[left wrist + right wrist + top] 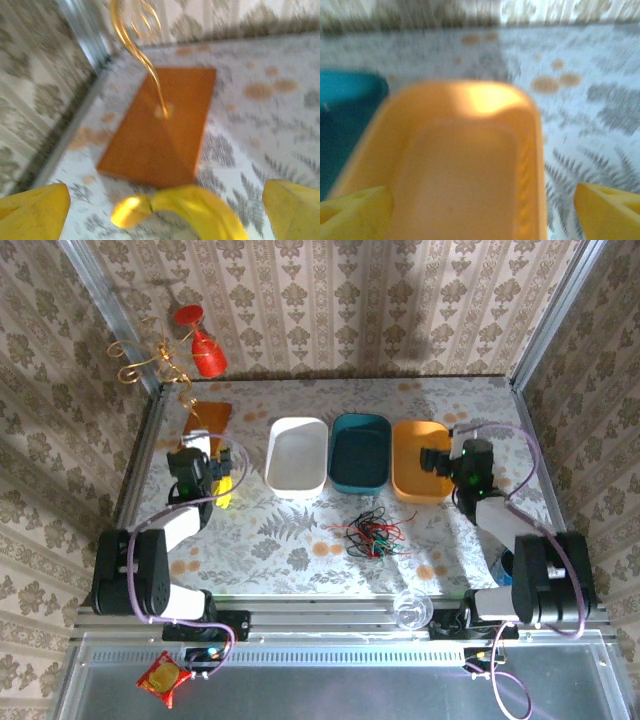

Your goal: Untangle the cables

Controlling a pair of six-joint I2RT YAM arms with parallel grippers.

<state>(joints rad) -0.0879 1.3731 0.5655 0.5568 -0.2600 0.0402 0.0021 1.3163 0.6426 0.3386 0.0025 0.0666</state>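
The tangle of thin red, black and green cables (375, 535) lies untouched on the fern-patterned table (285, 525), just in front of the teal plastic tray (360, 455), so the reach is judged not yet begun. A single outer strand would need to be pinched next (the knot looks loose). The right gripper (482, 210) is held spread and empty over the orange plastic tray (465, 165). The left gripper (162, 207) is likewise spread, grasping nothing, raised near the orange rectangular board (160, 135).

Three trays (298, 455), one cable tangle (374, 533)
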